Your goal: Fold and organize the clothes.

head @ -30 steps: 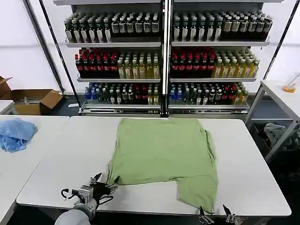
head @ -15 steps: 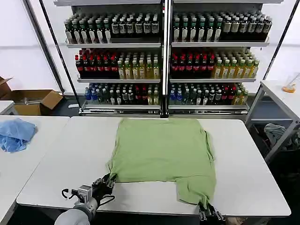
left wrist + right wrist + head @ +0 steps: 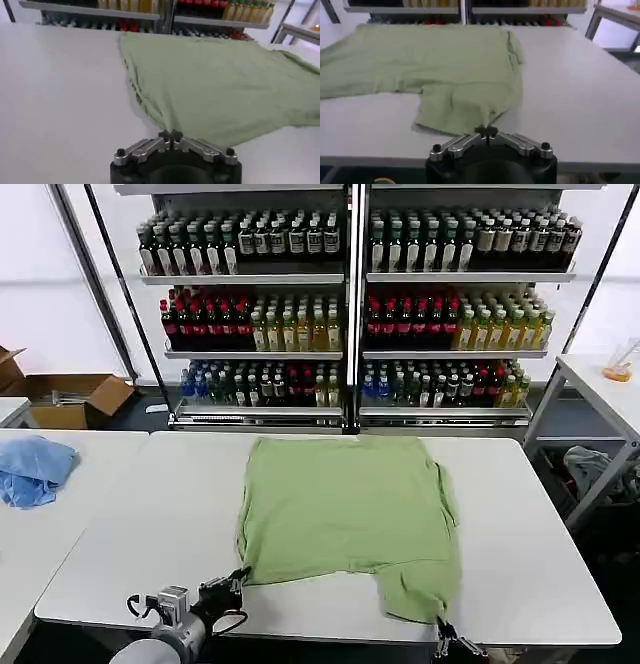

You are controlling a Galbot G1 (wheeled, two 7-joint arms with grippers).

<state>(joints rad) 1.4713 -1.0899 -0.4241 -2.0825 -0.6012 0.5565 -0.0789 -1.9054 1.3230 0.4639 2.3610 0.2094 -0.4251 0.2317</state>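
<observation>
A light green shirt (image 3: pixel 345 504) lies spread on the white table (image 3: pixel 140 524) with its plain side up, and a narrower flap of it reaches toward the near right edge. My left gripper (image 3: pixel 238 580) is shut on the shirt's near left corner; in the left wrist view its fingertips (image 3: pixel 170 135) pinch the hem of the green fabric (image 3: pixel 225 85). My right gripper (image 3: pixel 443 630) is shut on the tip of the near right flap at the table's front edge. The right wrist view has its closed tips (image 3: pixel 486 131) on the shirt (image 3: pixel 445 65).
A crumpled blue cloth (image 3: pixel 35 469) lies on a second table at the left. Shelves of bottles (image 3: pixel 350 314) stand behind the table. A cardboard box (image 3: pixel 75 396) sits on the floor at the far left, and a side table (image 3: pixel 600 384) stands at the right.
Both grippers were open near the shirt's near corners a second ago; both have since shut on them. The near hem has shifted slightly.
</observation>
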